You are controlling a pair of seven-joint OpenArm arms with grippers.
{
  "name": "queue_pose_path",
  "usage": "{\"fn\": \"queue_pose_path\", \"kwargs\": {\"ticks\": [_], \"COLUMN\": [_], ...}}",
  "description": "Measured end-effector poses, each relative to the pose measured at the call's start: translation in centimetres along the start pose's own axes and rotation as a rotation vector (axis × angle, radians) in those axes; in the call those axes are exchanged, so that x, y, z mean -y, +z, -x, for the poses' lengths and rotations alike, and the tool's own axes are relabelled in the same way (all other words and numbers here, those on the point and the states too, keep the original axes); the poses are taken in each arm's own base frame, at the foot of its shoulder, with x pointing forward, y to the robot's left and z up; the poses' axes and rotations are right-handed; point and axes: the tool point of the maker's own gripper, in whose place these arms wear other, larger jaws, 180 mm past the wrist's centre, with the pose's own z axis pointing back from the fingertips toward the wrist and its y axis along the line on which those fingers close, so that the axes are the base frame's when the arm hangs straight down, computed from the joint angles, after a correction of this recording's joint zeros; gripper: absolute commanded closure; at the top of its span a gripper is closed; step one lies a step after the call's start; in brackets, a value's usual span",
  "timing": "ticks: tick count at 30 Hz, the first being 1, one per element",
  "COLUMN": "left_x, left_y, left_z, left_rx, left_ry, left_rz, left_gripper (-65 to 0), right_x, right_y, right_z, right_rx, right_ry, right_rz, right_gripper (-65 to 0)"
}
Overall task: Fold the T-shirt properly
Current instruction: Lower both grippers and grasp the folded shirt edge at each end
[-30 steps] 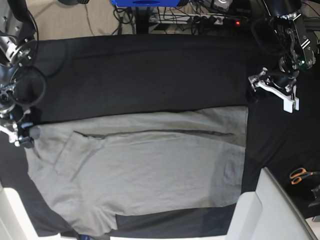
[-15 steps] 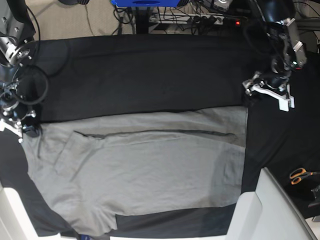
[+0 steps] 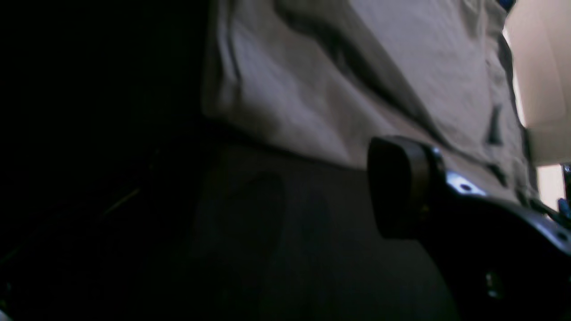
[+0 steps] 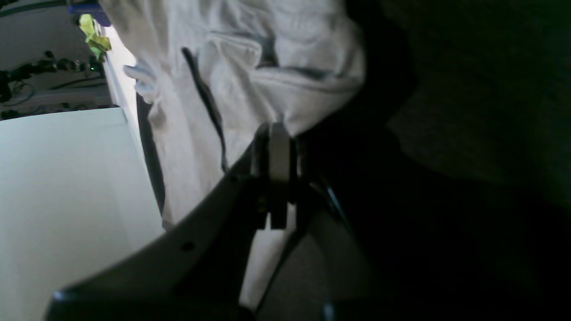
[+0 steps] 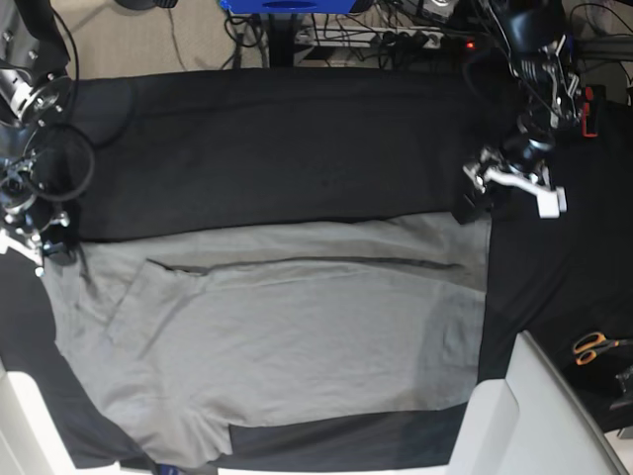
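The grey T-shirt [image 5: 287,336] lies spread across the near half of the table, with a fold line running along its far side. At the table's left edge my right gripper [image 5: 45,252] sits on the shirt's far left corner. In the right wrist view its fingertips [image 4: 273,133] are pressed together on the edge of the T-shirt [image 4: 250,58]. My left gripper [image 5: 499,203] hangs open just beyond the shirt's far right corner. In the left wrist view one dark finger pad [image 3: 397,187] hovers over black cloth, a little short of the T-shirt [image 3: 312,89], and holds nothing.
A black table cloth [image 5: 277,148] covers the table. Orange-handled scissors [image 5: 593,346] lie at the right edge. White panels stand at the front right [image 5: 534,416] and front left [image 5: 20,426]. Cables and a power strip [image 5: 396,40] run behind the table.
My right gripper has shut on the shirt's far left corner, and the fabric there has drawn slightly left. The left arm has moved left and down toward the far right corner.
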Motion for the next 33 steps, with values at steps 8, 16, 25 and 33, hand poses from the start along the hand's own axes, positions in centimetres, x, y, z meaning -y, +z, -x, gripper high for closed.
{"fn": "queue_pose_path", "kwargs": {"ticks": [8, 16, 25, 33], "left_x": [0.0, 0.8, 1.1, 2.1], "left_y": [-1.6, -3.3, -4.3, -4.8], "left_z": [-1.7, -2.4, -1.4, 0.0], "left_rx": [0.020, 0.026, -0.006, -0.062], "left_ry": [0.017, 0.053, 0.086, 0.058], "left_rz": [-0.047, -0.025, -0.026, -0.006], "left_gripper": [-56.1, -56.1, -16.8, 0.0], "right_x": [-0.1, -0.1, -0.1, -0.1], "right_y": [0.0, 0.0, 0.0, 0.0], "right_z": [0.0, 0.0, 0.0, 0.0], "right_rx": [0.000, -0.001, -0.001, 0.000], "right_ry": [0.002, 0.002, 0.002, 0.002], "right_rz": [-0.004, -0.004, -0.004, -0.005], "right_gripper": [-0.5, -0.5, -0.5, -0.3]}}
